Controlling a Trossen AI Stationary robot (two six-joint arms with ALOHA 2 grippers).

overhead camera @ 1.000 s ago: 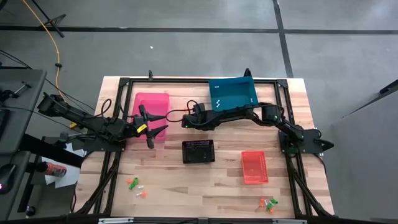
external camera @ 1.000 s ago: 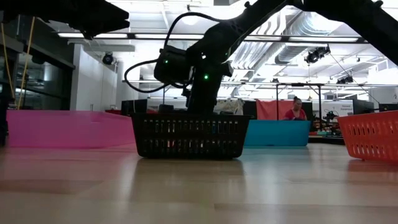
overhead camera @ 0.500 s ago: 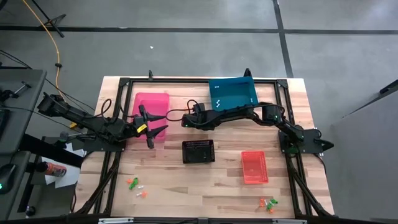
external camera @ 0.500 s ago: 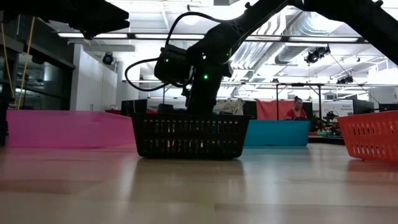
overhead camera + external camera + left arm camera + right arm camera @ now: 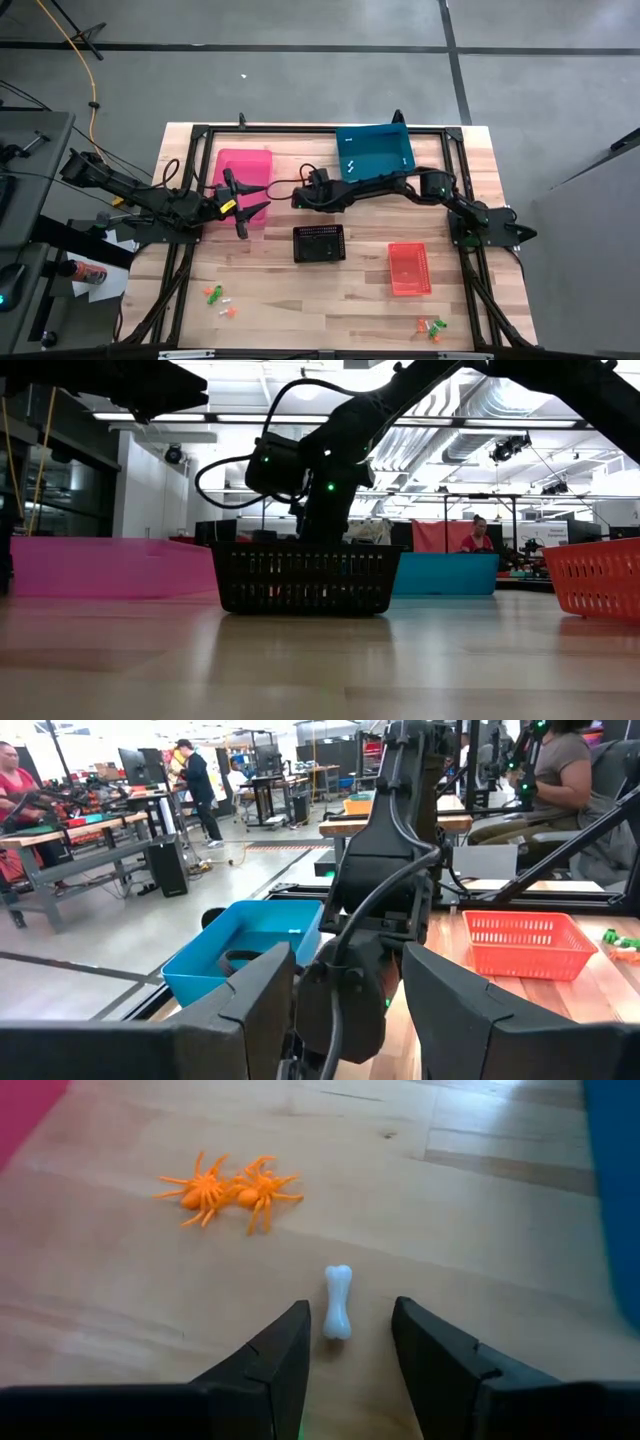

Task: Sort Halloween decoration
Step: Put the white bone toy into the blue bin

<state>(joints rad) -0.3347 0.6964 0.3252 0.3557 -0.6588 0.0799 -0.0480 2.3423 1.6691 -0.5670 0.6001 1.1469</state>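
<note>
In the right wrist view a small white bone (image 5: 338, 1302) lies flat on the bare wood, and two orange spiders (image 5: 232, 1190) lie side by side just beyond it. My right gripper (image 5: 350, 1315) is open, slanting down, with one finger on each side of the bone's near end and a gap to both. From above, it (image 5: 297, 197) reaches between the pink bin (image 5: 243, 172) and the blue bin (image 5: 374, 150). My left gripper (image 5: 266, 197) hangs open and level over the pink bin's right edge, with nothing between its fingers.
A black bin (image 5: 319, 243) stands at the middle of the table and a red bin (image 5: 408, 268) to its right. More tiny trinkets lie near the front left (image 5: 218, 297) and front right (image 5: 432, 327). Two white bits (image 5: 351, 155) sit in the blue bin.
</note>
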